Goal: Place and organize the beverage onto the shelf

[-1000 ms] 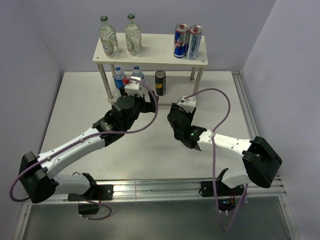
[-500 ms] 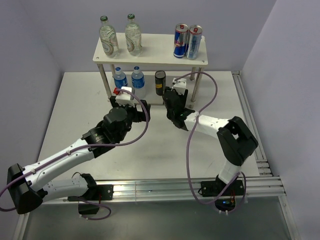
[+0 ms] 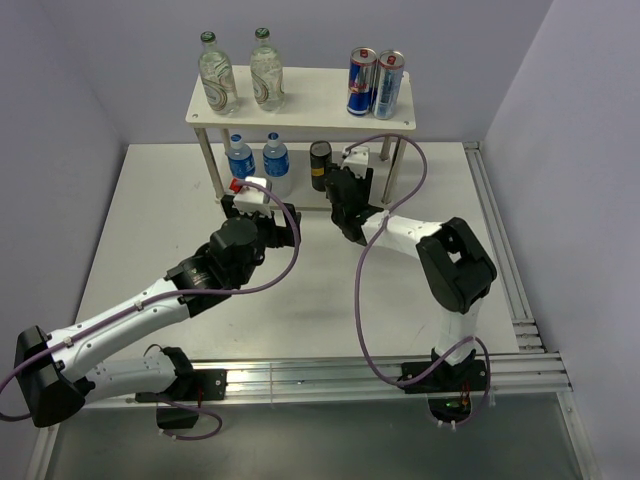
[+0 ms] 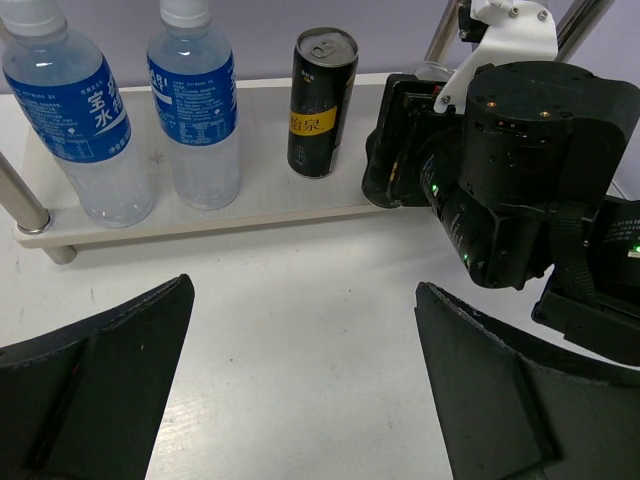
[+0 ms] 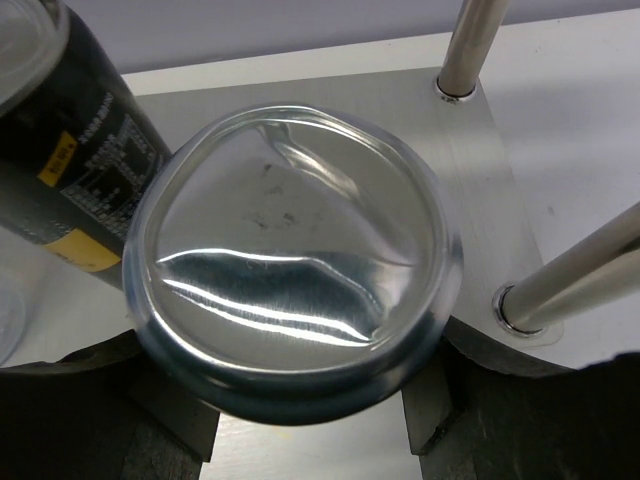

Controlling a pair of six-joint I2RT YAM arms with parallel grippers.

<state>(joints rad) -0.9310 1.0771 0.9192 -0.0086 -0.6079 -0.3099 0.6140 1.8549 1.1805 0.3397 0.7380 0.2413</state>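
The left gripper is hovering over the white table in front of the shelf, its jaws standing wide apart and holding nothing. Just beyond it, the right gripper is reaching in at the right end of the lower board with its jaws closed on a short can, which is showing a smooth, dented silver end to the wrist camera. Whether this can is resting on the board cannot be told. It is sitting just beside a dark can with a yellow label, which is standing upright on the same board. Further left, two water bottles with blue labels are standing side by side. On the top board, two clear bottles with green caps are standing at the left, and two tall blue and silver cans at the right
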